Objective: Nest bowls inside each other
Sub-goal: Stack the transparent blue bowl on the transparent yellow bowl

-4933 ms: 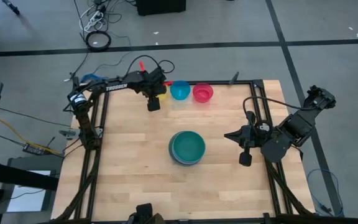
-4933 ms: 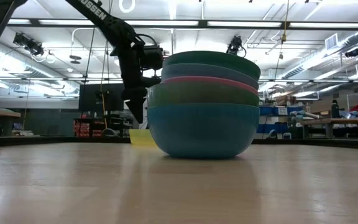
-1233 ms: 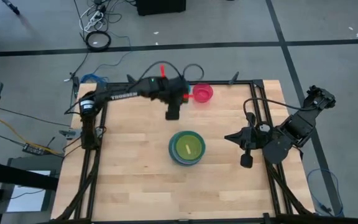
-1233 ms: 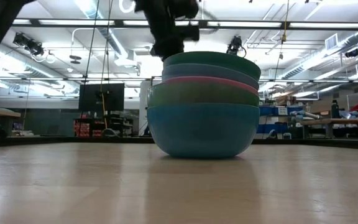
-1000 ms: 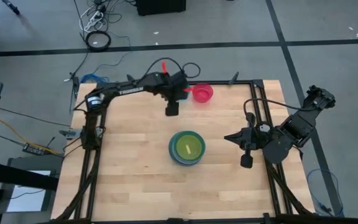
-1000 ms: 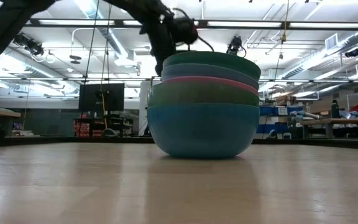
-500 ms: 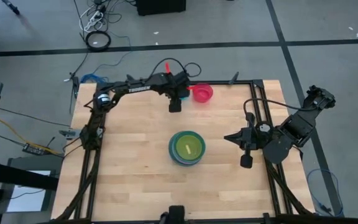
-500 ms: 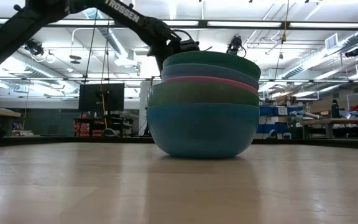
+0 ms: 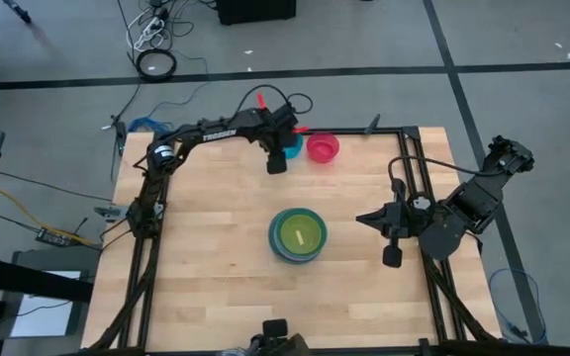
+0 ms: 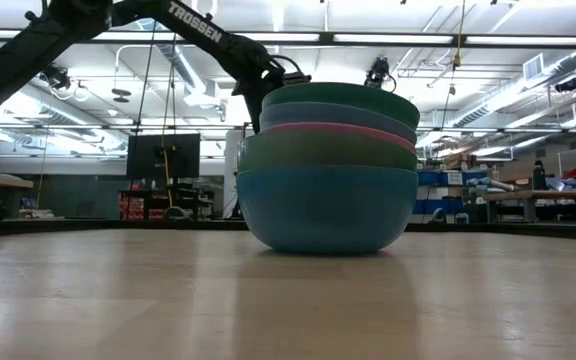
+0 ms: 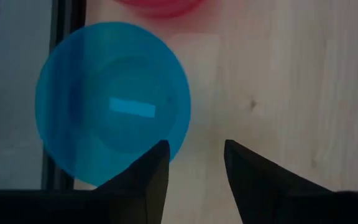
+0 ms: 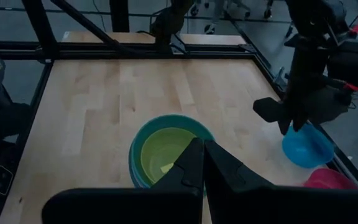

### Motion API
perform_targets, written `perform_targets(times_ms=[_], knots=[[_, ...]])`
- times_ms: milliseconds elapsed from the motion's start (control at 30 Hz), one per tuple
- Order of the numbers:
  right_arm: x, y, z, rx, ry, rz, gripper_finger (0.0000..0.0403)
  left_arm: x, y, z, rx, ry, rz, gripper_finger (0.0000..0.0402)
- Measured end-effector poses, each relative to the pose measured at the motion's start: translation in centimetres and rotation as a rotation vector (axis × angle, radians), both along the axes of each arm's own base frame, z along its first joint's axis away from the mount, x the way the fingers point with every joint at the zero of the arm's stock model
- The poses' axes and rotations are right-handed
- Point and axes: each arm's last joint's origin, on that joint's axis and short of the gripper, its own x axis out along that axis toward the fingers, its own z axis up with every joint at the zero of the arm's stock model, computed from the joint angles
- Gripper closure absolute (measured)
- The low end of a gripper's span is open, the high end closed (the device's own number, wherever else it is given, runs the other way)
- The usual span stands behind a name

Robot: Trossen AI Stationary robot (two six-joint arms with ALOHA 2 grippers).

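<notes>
Nested bowls, two loose

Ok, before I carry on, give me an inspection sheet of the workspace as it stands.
Surface: wooden table in a black frame.
Job's things: stack of large bowls mid-table, yellow bowl nested on top; small blue bowl and magenta-red bowl side by side at the far edge, not yet nested.
Clutter: nothing seen.
Grippers: left gripper above the small blue bowl, fingers apart, one finger over its rim, nothing held; right gripper shut, waiting near the table's right edge.
Cables: loops on both arms; a coil and loose cables on the floor.
Surroundings: grey floor with dark lines; a large room with ceiling lights behind, part of a person seen at the table's near edge.
</notes>
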Motion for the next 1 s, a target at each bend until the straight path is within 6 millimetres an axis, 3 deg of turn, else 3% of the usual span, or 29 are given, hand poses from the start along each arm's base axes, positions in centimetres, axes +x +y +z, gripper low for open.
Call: perform_targets(times_ms=[200, 433, 800, 1000], knots=[[0.0, 0.0, 0.0, 0.001, -0.003, -0.001, 0.0403, 0.1, 0.3, -1.3, -0.037, 0.053, 0.01, 0.0239], [0.1, 0.0, 0.1, 0.005, -0.009, 0.0, 0.0403, 1.7, 1.3, -3.2, -0.072, 0.155, 0.022, 0.0238], [0.0, 0.1, 0.1, 0.006, -0.006, 0.005, 0.0403, 3.0, 2.2, -0.4, -0.002, 0.125, 0.014, 0.0238], [0.1, 0.1, 0.1, 0.007, -0.006, 0.005, 0.0403, 3.3, 2.1, -0.4, 0.022, 0.132, -0.002, 0.0238]])
